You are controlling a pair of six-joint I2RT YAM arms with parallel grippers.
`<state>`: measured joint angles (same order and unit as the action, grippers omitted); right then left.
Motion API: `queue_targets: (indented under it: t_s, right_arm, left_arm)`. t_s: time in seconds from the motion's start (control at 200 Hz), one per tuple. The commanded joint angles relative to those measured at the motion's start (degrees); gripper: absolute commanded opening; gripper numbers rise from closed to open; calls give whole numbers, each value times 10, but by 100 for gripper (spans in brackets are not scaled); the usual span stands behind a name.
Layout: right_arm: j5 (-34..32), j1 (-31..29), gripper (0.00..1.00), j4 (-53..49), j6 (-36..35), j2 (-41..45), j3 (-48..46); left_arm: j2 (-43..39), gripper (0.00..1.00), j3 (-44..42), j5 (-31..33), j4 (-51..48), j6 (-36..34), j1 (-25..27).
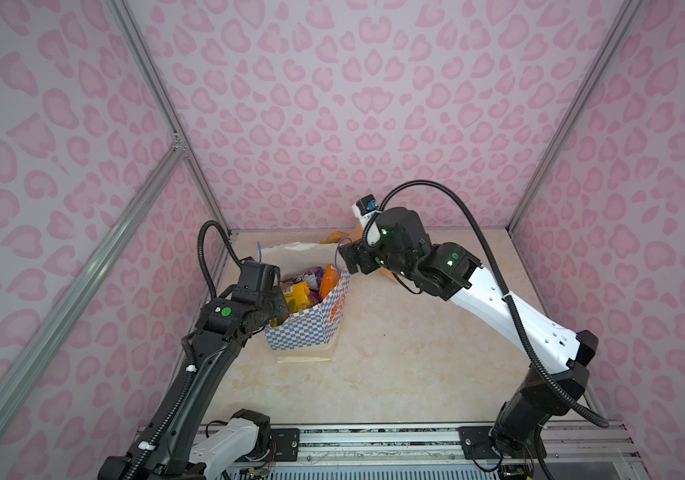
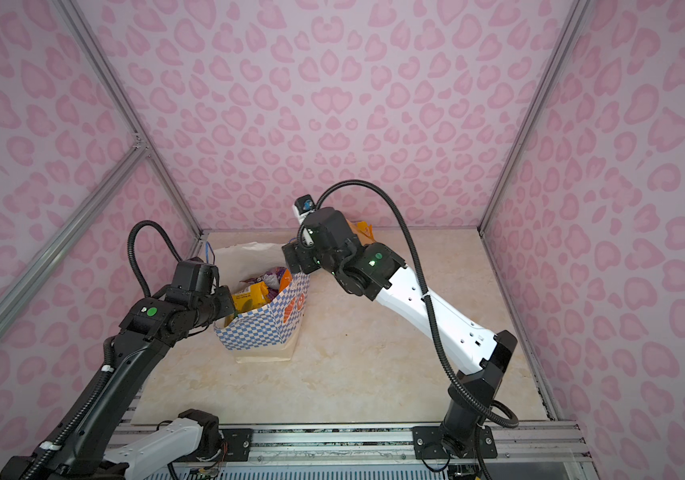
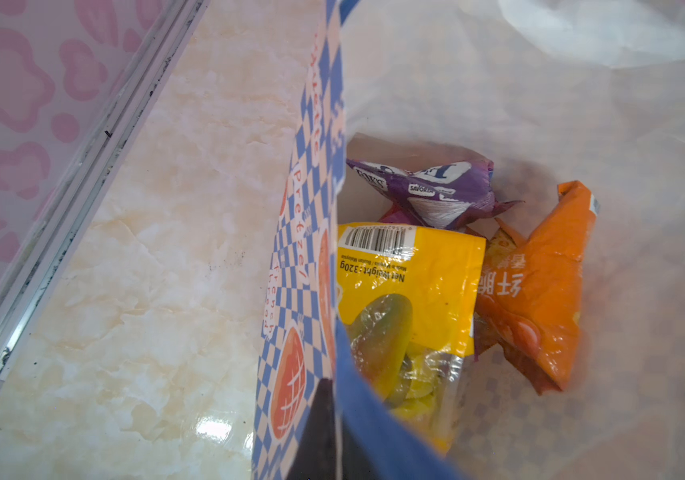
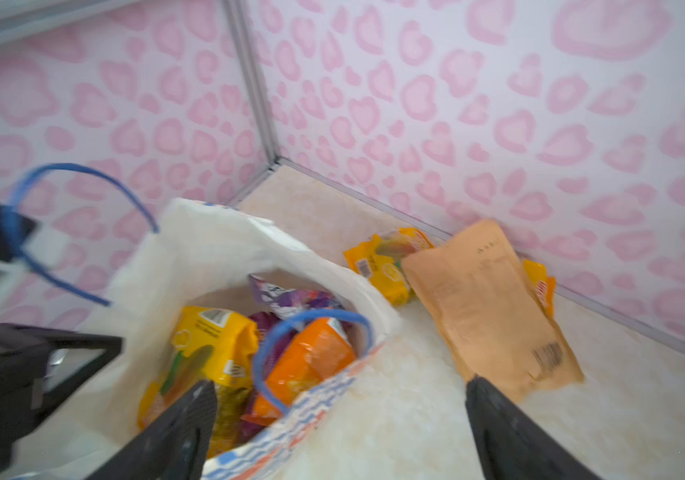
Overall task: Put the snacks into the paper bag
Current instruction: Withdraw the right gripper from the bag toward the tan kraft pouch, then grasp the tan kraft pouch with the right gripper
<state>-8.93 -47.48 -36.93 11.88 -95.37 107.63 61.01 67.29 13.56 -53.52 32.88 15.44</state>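
Right wrist view, left to right: left gripper (image 1: 279, 305) clenched on paper bag (image 4: 216, 249) rim; yellow packet (image 4: 212, 345), purple FOX'S packet (image 4: 287, 297), orange packet (image 4: 311, 357) inside; right gripper (image 4: 338, 384) splayed, empty, over bag; loose yellow packet (image 4: 378, 266) and tan pouch (image 4: 486, 307) right of bag. Likely light, floppy, slick: pinch pouch's near edge.

Bright, even light; glare patch on tabletop (image 3: 208, 428); right wrist view motion-blurred; top views sharp.

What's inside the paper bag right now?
Inside the paper bag, four packets show: a purple FOX'S packet, a yellow packet with a barcode, an orange packet, and part of another purple packet beneath them. Anything else lying beneath them is covered and cannot be seen.
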Motion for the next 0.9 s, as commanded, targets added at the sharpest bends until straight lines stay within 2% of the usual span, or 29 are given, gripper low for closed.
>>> queue_targets:
  t_s: [0.0,0.16,0.29,0.495,0.67,0.735,0.81,0.895]
  right_arm:
    - [50,68,98,64,50,37,-99]
    - [128,201,98,167,100,56,-252]
    - [172,287,98,227,105,-4,-276]
    - [266,363,98,274,107,-171,-169]
    - [384,396,98,283,113,-316,-42]
    - [418,399,98,257,109,-370,19]
    - [436,397,98,182,98,-434,107]
    - [444,383,98,116,72,-472,168]
  left_arm:
    - [3,5,7,-18,19,-12,-11]
    - [2,5,4,-46,22,-15,-19]
    - [0,5,1,-49,18,-15,-21]
    - [3,5,-1,-61,14,-12,-22]
    - [4,5,5,-67,10,-12,-22]
    - [6,5,7,-68,9,-13,-23]
    - [8,5,7,-69,9,-13,-22]
    - [9,5,6,-71,11,-12,-22]
